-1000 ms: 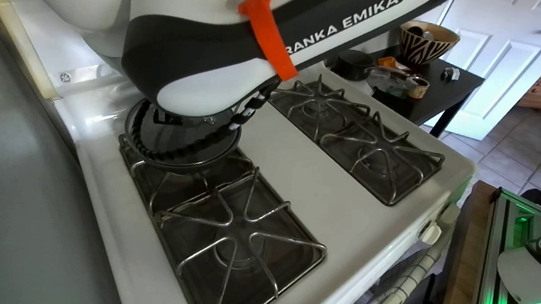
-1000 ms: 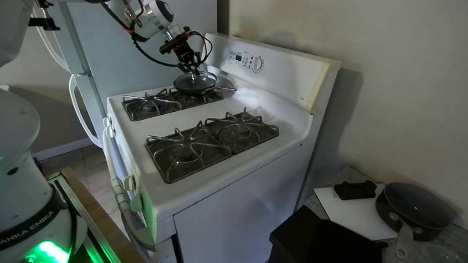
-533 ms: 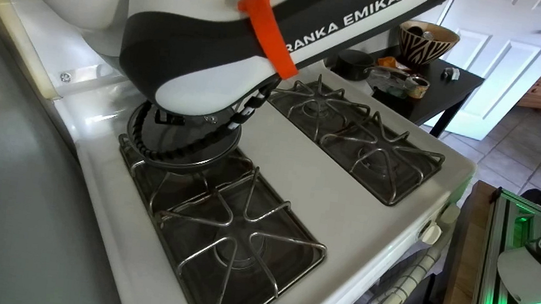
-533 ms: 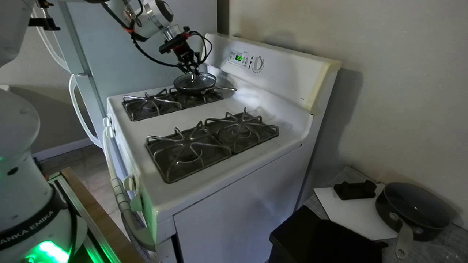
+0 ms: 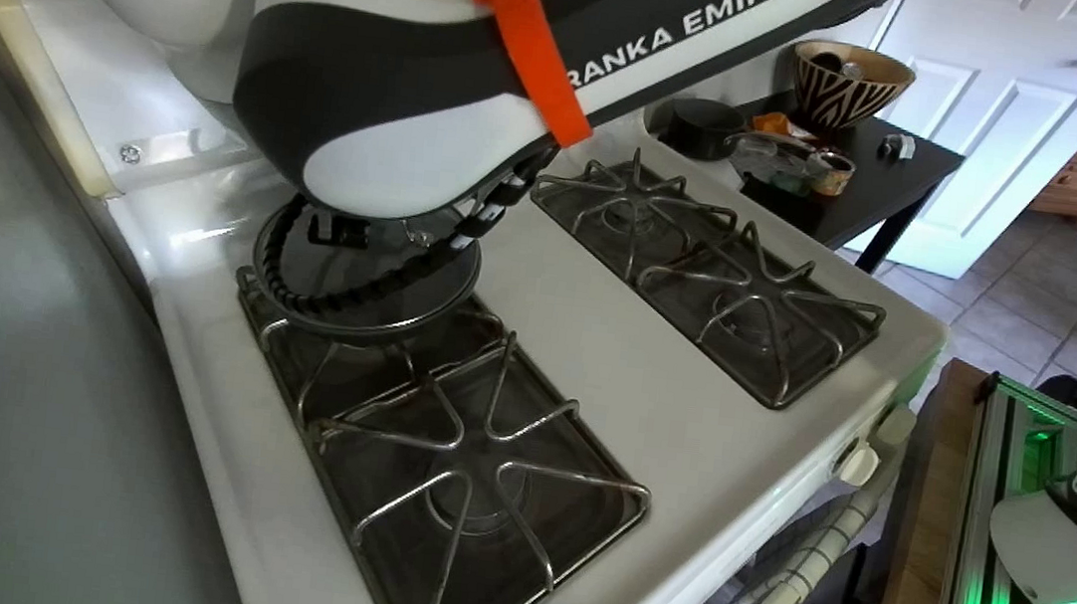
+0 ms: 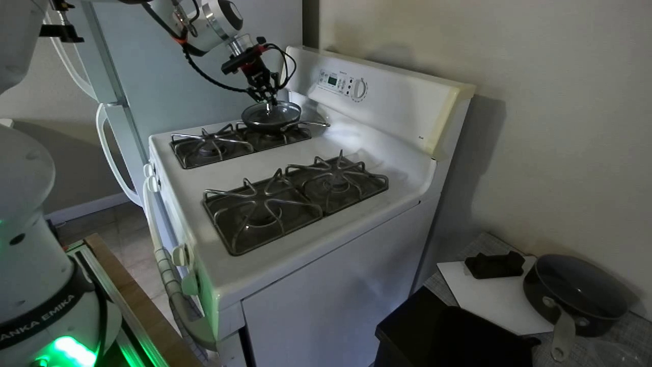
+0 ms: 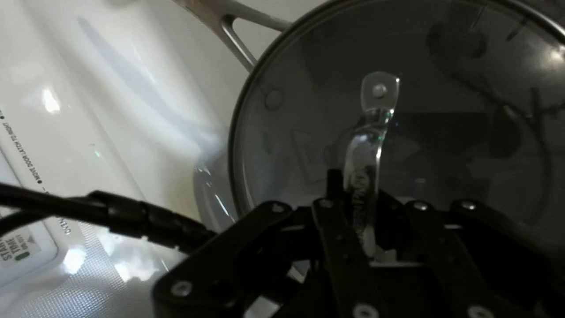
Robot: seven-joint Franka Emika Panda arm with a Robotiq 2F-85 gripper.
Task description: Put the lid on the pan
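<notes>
Lid: clear glass, round, thin-rimmed, with a strap handle across its middle; filling the upper right of the wrist view. It is lying over the pan; whether it is seating evenly all round cannot be told.

Pan: dark, shallow; standing on the stove at the upper centre of an exterior view, its long handle pointing right.

Gripper: black, entering from the bottom of the wrist view; its fingers are flanking the strap handle and pinching it.

Arm: black and white, an orange band wrapping it; spanning the top of an exterior view and hiding part of the lid.

Stove: white, wire grates covering the burners; its back panel rising behind, from upper centre toward upper right.

Side table: black; bearing, at the upper right of an exterior view, a patterned bowl.

Saucepan: grey, handled; standing at the lower right of an exterior view, by a white sheet on which a black object is lying.
</notes>
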